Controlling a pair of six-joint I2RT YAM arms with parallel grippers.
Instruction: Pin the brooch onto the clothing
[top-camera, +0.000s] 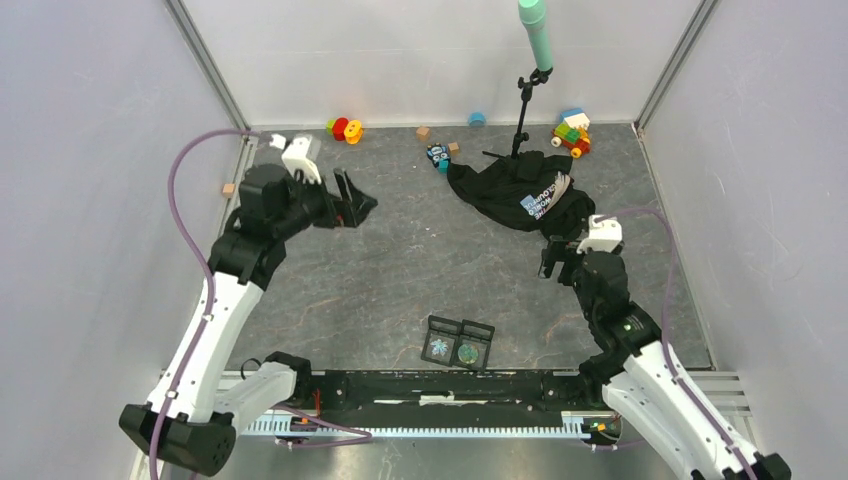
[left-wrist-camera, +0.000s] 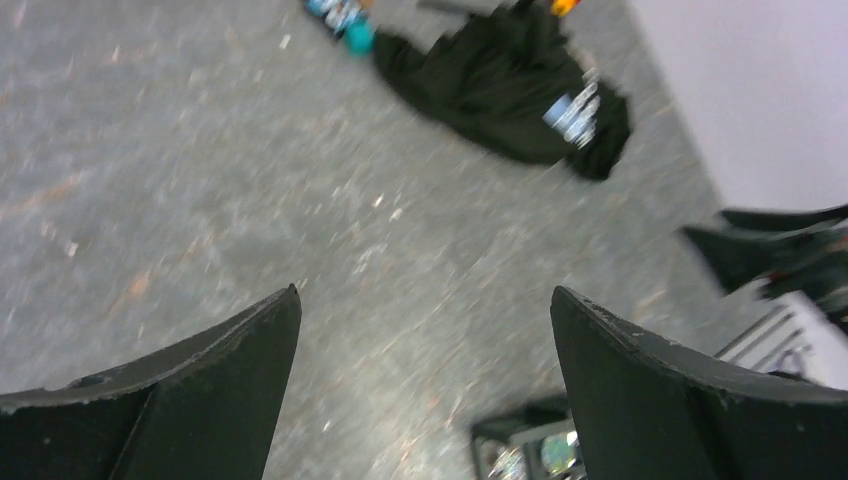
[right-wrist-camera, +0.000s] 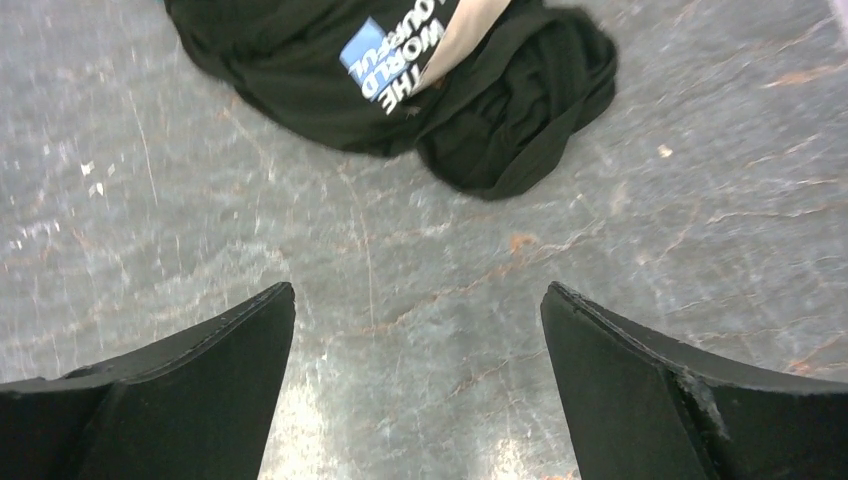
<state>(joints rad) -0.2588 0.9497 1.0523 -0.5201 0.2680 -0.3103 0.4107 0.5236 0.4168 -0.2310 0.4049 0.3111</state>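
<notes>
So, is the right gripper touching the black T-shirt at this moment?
Apart. In the right wrist view, a strip of bare table shows between the open right gripper and the crumpled T-shirt.

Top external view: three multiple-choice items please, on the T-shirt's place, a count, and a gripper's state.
1. Where does the black T-shirt lie?
A. crumpled at the far right of the table
B. at the near edge between the arm bases
C. at the far left corner
2. How many square halves does the open black case show?
A. one
B. two
C. four
3. The right gripper is:
A. open, empty
B. shut on the T-shirt
C. shut on the case
Key: 1 A, bunched by the far right corner; 2 B, two squares side by side; 3 A, fingers wide apart over bare table.
</notes>
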